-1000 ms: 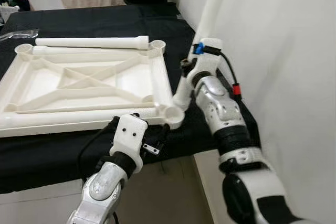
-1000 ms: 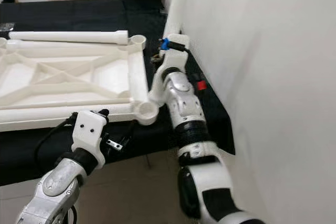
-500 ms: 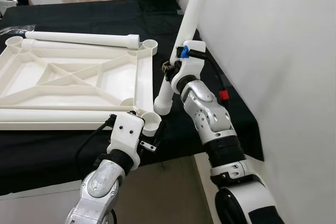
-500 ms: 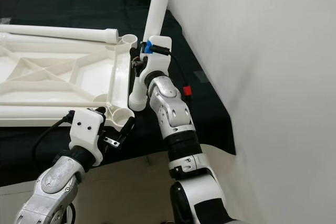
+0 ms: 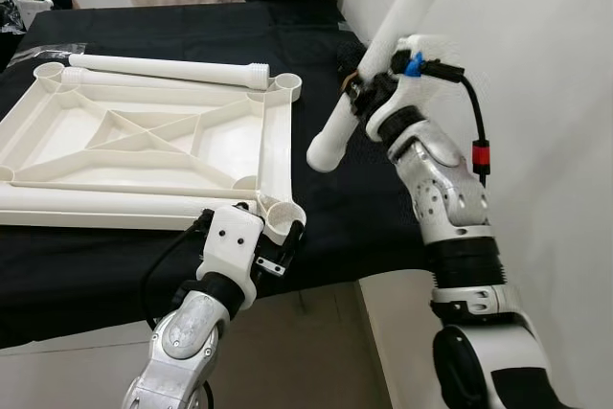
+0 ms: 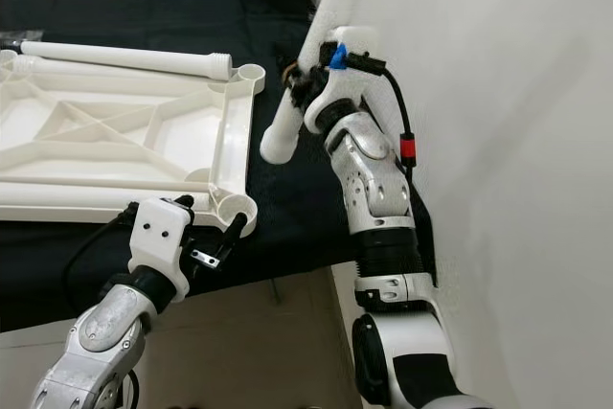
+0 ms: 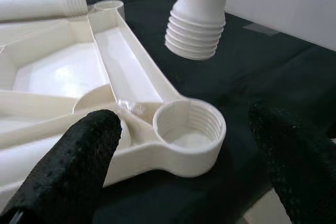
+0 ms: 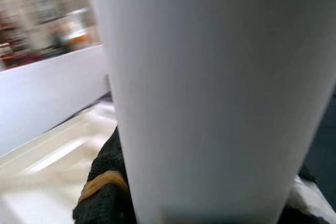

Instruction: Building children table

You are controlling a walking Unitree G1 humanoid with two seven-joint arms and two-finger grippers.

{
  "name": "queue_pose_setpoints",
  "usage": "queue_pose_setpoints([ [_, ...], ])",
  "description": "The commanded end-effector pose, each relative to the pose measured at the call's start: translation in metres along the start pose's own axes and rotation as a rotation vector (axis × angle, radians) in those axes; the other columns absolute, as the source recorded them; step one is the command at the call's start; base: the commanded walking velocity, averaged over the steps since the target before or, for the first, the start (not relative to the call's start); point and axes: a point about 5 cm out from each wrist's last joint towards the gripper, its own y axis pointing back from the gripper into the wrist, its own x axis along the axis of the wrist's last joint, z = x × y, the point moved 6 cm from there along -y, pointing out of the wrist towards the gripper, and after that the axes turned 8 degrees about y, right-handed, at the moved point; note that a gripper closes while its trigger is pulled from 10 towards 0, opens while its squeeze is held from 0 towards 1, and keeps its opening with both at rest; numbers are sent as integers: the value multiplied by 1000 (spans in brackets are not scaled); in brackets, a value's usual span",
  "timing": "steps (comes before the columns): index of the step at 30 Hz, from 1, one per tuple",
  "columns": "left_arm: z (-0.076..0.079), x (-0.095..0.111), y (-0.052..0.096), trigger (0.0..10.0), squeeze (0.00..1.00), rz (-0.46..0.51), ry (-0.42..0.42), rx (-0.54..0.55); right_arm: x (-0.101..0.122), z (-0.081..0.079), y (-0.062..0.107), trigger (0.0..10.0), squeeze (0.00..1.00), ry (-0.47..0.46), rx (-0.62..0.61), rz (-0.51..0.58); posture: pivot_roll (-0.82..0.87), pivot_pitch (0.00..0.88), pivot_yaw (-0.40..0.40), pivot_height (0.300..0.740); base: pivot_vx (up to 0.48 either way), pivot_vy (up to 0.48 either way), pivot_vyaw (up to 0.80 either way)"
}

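Lifted and swung away from the corner: held a moment ago close beside the near corner socket [image 7: 190, 132] of the upturned table panel [image 5: 144, 146], the white table leg [image 5: 378, 64] in the right gripper [image 5: 369, 93] now hangs raised and tilted, threaded end [image 7: 194, 35] above the black cloth, clearly apart from the socket. Right jaws clamped on the leg's shaft. Probably a re-aim before screwing in, so the threads still need bringing upright over the socket.

Left gripper [image 7: 184, 161] parked at the tabletop [image 5: 364, 227] edge, jaws spread wide either side of that same socket, touching nothing visible; likely ready to steady the corner.

Panel lying underside up on the black-covered tabletop, ribs showing, sockets at its corners. A second leg [image 5: 163, 70] resting along the far edge of the panel, another long leg [image 5: 96, 208] lying along the near edge. White wall [image 5: 536, 64] tight against the right arm, limiting room to straighten the leg. Spread left fingers [image 7: 68, 156] flanking the socket also crowd the approach.
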Motion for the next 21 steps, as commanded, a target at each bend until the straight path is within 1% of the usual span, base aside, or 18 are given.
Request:
queue_pose_setpoints([
  [1,4,-3,4,10000,0,-11,6,-18,-4,-7,2,10000,0,-18,81,-7,61,124,-74,740,0,0,0],
  [2,5,-4,6,10000,0,-15,11,-22,-4,-11,2,10000,0,-18,121,-7,62,124,-74,740,0,0,0],
  [3,5,-4,6,10000,0,-15,11,-22,-4,-11,2,10000,0,-18,121,-7,62,124,-74,740,0,0,0],
  [4,7,-5,8,10000,0,-17,12,-28,-1,-14,1,10000,0,-30,164,10,65,123,-74,740,0,0,0],
  [6,13,-6,12,10000,0,-22,21,-48,7,-26,-3,10000,0,-65,287,50,79,125,-80,740,0,0,0],
  [7,13,-6,12,10000,0,-22,21,-48,7,-26,-3,10000,0,-65,287,50,79,125,-80,740,0,0,0],
  [8,15,-6,13,10000,0,-23,23,-54,10,-30,-4,10000,0,-74,330,62,79,125,-80,740,0,0,0],
  [10,15,-6,13,10000,0,-23,23,-54,10,-30,-4,10000,0,-74,330,62,79,125,-80,740,0,0,0],
  [11,16,-6,14,10000,0,-27,24,-60,12,-37,-4,10000,0,-74,389,66,86,128,-78,740,0,0,0],
  [12,17,-7,16,10000,0,-31,29,-63,13,-43,-3,10000,0,-102,455,65,91,129,-82,740,0,0,0],
  [13,17,-7,16,10000,0,-31,29,-63,13,-43,-3,10000,0,-102,455,65,91,129,-82,740,0,0,0],
  [14,17,-8,19,10000,0,-39,33,-64,11,-55,3,10000,0,-130,583,50,99,135,-80,740,0,0,0],
  [15,17,-8,19,10000,0,-39,33,-64,11,-55,3,10000,0,-130,583,50,99,135,-80,740,0,0,0],
  [16,17,-9,22,10000,0,-46,37,-62,5,-67,13,10000,0,-110,717,23,101,140,-81,740,0,0,0],
  [18,18,-9,24,10000,0,-50,37,-63,1,-73,19,10000,0,-98,783,6,104,142,-80,740,0,0,0],
  [20,18,-10,24,10000,0,-52,37,-65,-1,-74,21,10000,0,-97,804,-1,105,143,-80,740,0,0,0],
  [21,20,-10,26,10000,0,-54,40,-68,-7,-74,19,10000,0,-77,811,-26,112,153,-83,740,0,0,0],
])
